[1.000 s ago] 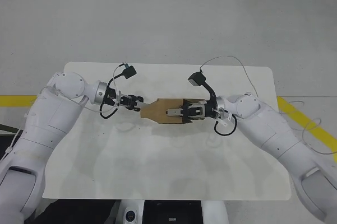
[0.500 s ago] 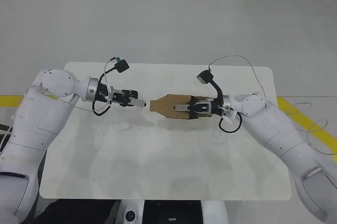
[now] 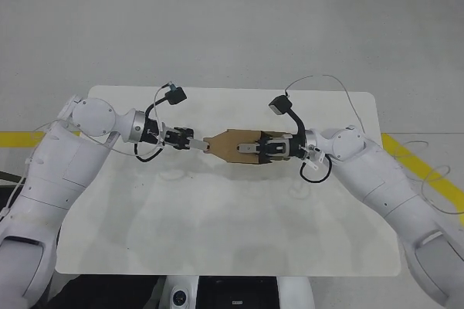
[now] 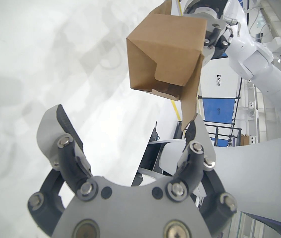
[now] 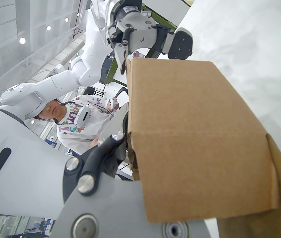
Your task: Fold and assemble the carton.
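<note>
A brown carton (image 3: 233,145) hangs above the middle of the white table (image 3: 216,224); its end toward the left arm has loose flaps. My right gripper (image 3: 256,147) is shut on its other end, with one finger (image 5: 116,134) against the cardboard wall (image 5: 192,137) and the other hidden. My left gripper (image 3: 196,144) is open at the flap end. In the left wrist view the carton (image 4: 165,55) has a long flap hanging down, and its tip touches one finger (image 4: 195,130) of the left gripper (image 4: 128,122).
The table's left and right edges run under the arms, with bare white surface all around under the carton. Yellow floor tape (image 3: 8,139) lies beyond the table on both sides. Thin cables (image 3: 332,85) loop from each wrist.
The right arm shifted the carton slightly to the right. My left gripper drew back from the carton, then came in again to the flap tip.
</note>
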Motion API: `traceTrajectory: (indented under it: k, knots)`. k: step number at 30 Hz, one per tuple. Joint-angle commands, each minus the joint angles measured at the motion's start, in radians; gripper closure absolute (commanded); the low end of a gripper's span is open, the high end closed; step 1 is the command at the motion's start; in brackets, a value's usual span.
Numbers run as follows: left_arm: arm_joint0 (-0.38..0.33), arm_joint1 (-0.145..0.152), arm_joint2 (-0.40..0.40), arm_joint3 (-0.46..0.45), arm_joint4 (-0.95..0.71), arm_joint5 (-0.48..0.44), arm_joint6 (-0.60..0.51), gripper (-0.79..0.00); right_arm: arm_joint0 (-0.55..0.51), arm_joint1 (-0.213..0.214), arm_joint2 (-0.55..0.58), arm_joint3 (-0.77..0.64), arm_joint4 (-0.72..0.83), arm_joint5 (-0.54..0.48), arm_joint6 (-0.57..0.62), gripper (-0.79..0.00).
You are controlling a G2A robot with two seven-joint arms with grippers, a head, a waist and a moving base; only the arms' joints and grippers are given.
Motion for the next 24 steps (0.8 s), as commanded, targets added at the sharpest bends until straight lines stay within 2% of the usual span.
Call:
traceTrajectory:
  k: [1, 24]
  knots:
    - [-0.001, -0.002, 0.003, 0.010, -0.007, 0.001, -0.002, -0.785, -0.003, 0.001, 0.003, -0.016, 0.000, 0.001, 0.001, 0.000]
    - [-0.014, -0.031, 0.045, 0.046, -0.064, -0.015, -0.027, -0.785, -0.014, -0.002, -0.009, -0.120, 0.053, -0.001, -0.001, 0.000]
